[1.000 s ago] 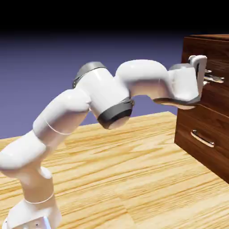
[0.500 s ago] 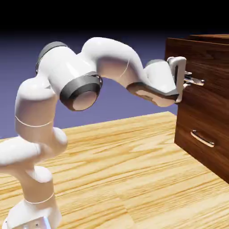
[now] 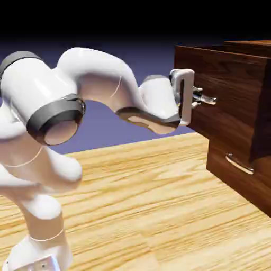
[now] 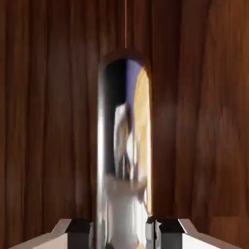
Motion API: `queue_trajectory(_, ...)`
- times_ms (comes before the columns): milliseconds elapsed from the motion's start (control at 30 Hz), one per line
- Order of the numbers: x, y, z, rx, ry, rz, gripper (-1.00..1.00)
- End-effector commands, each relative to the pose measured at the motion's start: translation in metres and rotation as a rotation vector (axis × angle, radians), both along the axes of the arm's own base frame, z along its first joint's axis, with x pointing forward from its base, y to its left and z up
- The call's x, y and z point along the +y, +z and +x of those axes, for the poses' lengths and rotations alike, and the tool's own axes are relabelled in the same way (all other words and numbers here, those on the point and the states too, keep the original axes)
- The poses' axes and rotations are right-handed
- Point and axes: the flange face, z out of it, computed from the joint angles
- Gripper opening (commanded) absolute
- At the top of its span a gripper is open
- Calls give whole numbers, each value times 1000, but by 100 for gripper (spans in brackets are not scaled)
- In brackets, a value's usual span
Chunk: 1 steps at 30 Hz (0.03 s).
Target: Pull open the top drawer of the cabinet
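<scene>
The top drawer [image 3: 230, 79] stands pulled out from the cabinet [image 3: 255, 42], jutting over the lower drawer [image 3: 226, 177], which is closed. The gripper [image 4: 124, 236] is closed – its fingertips grip either side of the top drawer's silver handle [image 4: 124, 146]. The lower handle [image 3: 239, 164] sits below – well apart from the gripper – above the wooden floor [image 3: 132, 211].

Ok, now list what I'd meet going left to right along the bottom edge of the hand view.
Left fingertip → silver bar handle of the top drawer → right fingertip, with the drawer's dark wood front behind them all.
</scene>
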Motion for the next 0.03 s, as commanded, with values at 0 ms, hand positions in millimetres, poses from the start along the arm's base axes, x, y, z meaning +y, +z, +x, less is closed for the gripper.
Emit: queue_trajectory(0,0,0,-11,2,1,3,100)
